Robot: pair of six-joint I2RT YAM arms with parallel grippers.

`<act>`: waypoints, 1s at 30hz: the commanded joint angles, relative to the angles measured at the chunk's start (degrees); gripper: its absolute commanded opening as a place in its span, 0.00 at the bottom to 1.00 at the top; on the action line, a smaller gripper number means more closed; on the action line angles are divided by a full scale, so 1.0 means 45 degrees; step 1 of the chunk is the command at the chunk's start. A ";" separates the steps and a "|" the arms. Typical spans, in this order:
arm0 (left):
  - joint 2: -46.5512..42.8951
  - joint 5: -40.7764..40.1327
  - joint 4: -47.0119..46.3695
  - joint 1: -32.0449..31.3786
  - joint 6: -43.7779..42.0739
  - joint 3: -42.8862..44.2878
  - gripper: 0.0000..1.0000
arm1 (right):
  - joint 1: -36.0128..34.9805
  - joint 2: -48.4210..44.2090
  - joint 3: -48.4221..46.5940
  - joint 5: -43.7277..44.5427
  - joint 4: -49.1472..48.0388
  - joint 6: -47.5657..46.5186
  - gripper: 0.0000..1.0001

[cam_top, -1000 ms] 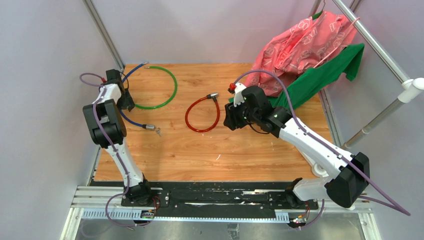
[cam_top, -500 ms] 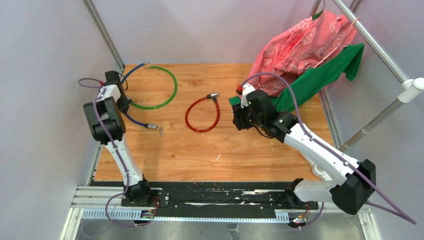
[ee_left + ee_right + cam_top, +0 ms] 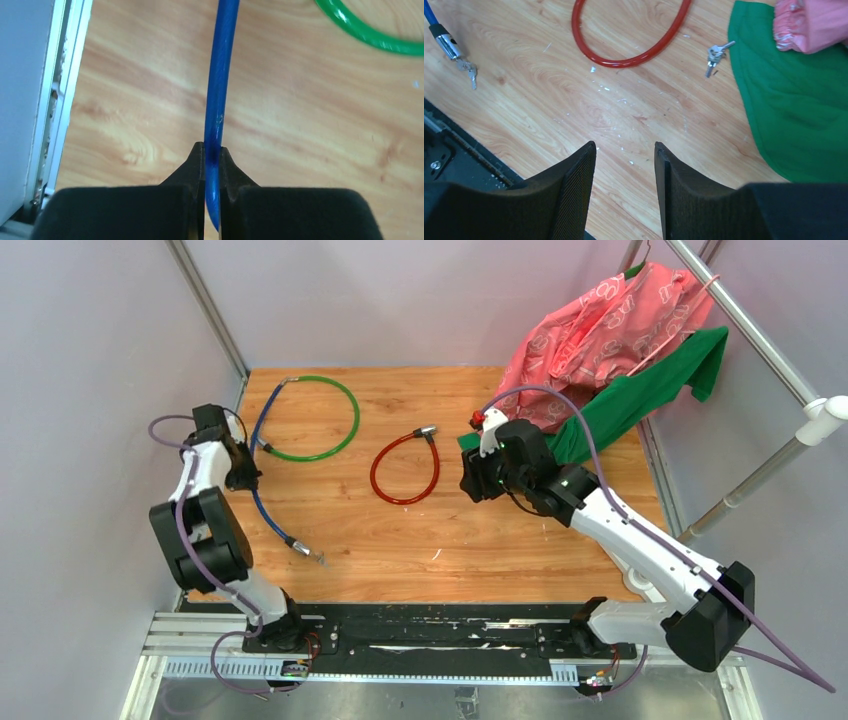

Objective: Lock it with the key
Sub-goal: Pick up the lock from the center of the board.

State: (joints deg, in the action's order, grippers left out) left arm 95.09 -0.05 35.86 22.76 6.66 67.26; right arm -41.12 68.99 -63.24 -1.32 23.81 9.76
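Note:
My left gripper [image 3: 212, 150] is shut on the blue cable [image 3: 217, 90] at the table's left side [image 3: 243, 472]. The blue cable [image 3: 268, 515] runs down to its silver end [image 3: 299, 548], where a small key [image 3: 319, 559] hangs, also in the right wrist view [image 3: 470, 70]. A small bunch of silver keys [image 3: 715, 54] lies loose by the green cloth [image 3: 794, 100]. My right gripper [image 3: 625, 145] is open and empty, hovering [image 3: 470, 480] right of the red cable loop [image 3: 405, 468]. From above, my right arm hides the loose bunch.
A green cable loop [image 3: 322, 418] lies at the back left, partly seen from the left wrist [image 3: 370, 37]. Pink and green cloths [image 3: 610, 340] hang over the back right corner. A metal rail [image 3: 55, 100] borders the table's left edge.
My left gripper closed on the blue cable and drew back toward the near left, dragging its silver end and key toward the front edge. My right arm shifted slightly right and stayed open.

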 commanded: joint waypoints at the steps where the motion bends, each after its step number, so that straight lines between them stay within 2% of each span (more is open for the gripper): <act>1: -0.2011 0.1612 0.1854 0.0018 -0.1861 -0.1066 0.00 | -0.0076 0.0081 0.0241 -0.1407 -0.0229 -0.0071 0.49; 6: -0.4791 0.1363 0.2510 0.0019 -0.2813 -0.1706 0.00 | -0.0315 0.0061 0.0983 -0.2811 -0.1130 -0.0062 0.49; 9: -0.6258 0.2589 0.2819 0.0007 -0.3423 -0.1831 0.00 | -0.0899 0.0394 0.1459 -0.3691 -0.2416 0.0015 0.49; 14: -0.6942 0.3367 0.2907 -0.0024 -0.3464 -0.2539 0.00 | -0.2856 0.2838 0.1123 -0.4154 -0.5403 -0.0103 0.50; 19: -0.6951 0.3092 0.2832 -0.0054 -0.2844 -0.2236 0.00 | -0.4429 0.7139 -0.2265 -0.4246 -0.7639 0.0533 0.50; 23: -0.7232 0.3733 0.2833 -0.0060 -0.2064 -0.1926 0.00 | -0.4951 1.0235 -0.4979 -0.5560 -0.9558 0.1692 0.51; 26: -0.7362 0.3877 0.2855 -0.0064 -0.1885 -0.1923 0.00 | -0.5189 1.1825 -0.6648 -0.5825 -1.0104 0.2400 0.61; 30: -0.7380 0.4022 0.2848 -0.0059 -0.1640 -0.1953 0.00 | -0.5727 1.3109 -0.7893 -0.6013 -1.0216 0.2176 0.65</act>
State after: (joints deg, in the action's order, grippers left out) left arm 62.96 14.72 48.60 22.70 -2.72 56.69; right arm -64.58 124.31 -93.91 -25.71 -17.87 17.89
